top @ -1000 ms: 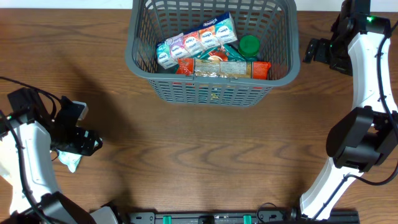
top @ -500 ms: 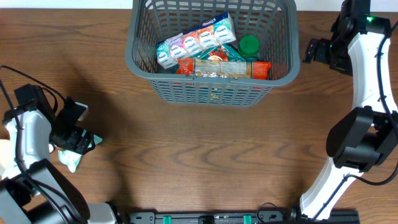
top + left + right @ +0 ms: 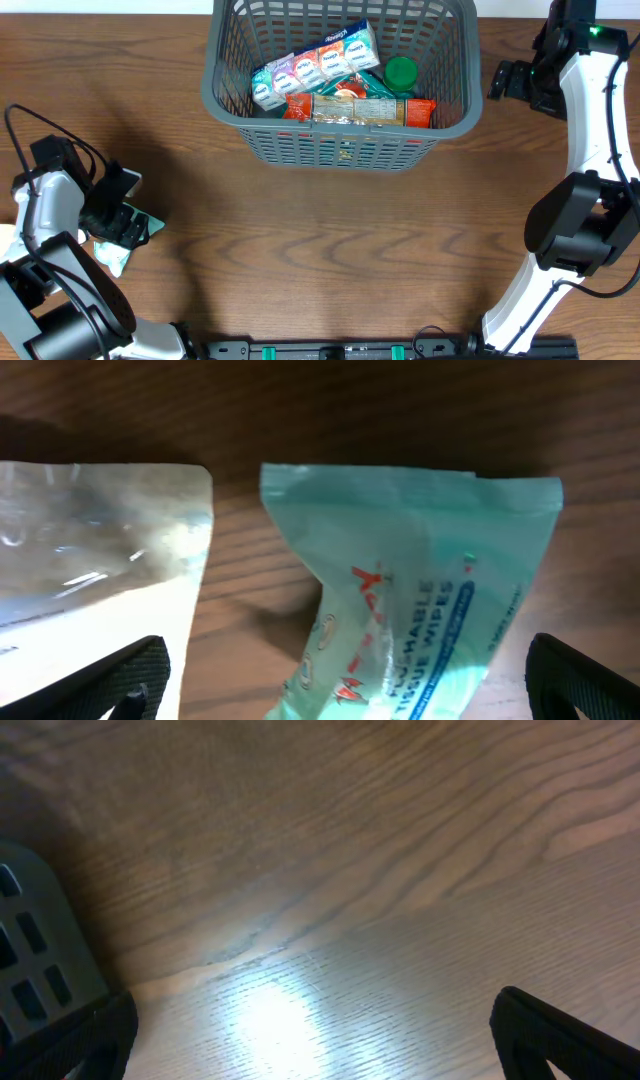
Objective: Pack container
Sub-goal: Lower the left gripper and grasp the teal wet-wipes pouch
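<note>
While the wood-grain bench is carrying everything, the container is sitting at its far middle edge, same spot as a second ago. Contents are not shifting either: a row of small tissue packs, a green cap and an orange snack packet are lying inside on the floor.

Right arm is holding the same pose beside the container's right wall. The right gripper is hanging over bare bench, and in the wrist view its fingers are standing wide apart with nothing between them, a grey container corner just showing at the left.

Left arm is the only thing changing. Its gripper is sitting a bit lower over the bench than a second ago, and a teal edge is now peeking out beside the left gripper. Its fingers are spread wide, not gripping, with a teal wipes packet lying between them on the bench. A clear plastic bag is lying just beside the packet.
</note>
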`<state>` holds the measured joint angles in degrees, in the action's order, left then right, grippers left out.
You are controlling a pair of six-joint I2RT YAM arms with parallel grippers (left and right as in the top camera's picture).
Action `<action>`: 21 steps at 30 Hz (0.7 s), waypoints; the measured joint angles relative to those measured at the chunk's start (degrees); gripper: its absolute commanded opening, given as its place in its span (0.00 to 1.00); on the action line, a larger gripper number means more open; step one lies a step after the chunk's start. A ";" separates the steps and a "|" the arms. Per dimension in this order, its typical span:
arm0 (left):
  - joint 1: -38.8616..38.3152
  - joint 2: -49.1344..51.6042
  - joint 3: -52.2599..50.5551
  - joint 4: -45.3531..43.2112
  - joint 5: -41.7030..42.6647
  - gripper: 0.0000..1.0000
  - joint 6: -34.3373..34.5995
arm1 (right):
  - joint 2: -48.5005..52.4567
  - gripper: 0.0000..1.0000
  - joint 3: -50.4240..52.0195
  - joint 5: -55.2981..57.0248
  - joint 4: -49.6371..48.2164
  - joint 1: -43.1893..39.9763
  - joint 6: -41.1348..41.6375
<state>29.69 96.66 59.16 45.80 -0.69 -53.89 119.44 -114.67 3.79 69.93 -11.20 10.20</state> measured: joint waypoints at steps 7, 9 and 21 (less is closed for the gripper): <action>0.22 0.00 -0.74 -1.29 -0.22 0.99 0.00 | 0.00 0.99 0.00 0.07 0.07 0.00 0.00; 0.22 0.00 -2.01 -2.73 -0.22 0.99 0.00 | 0.00 0.99 0.00 0.07 0.11 0.00 0.00; 0.22 0.00 -7.06 -5.81 -0.28 0.86 -0.09 | 0.00 0.99 0.00 0.09 1.40 0.00 0.00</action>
<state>29.91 96.66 52.10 39.99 -0.97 -53.98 119.44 -114.67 3.88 71.33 -11.20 10.20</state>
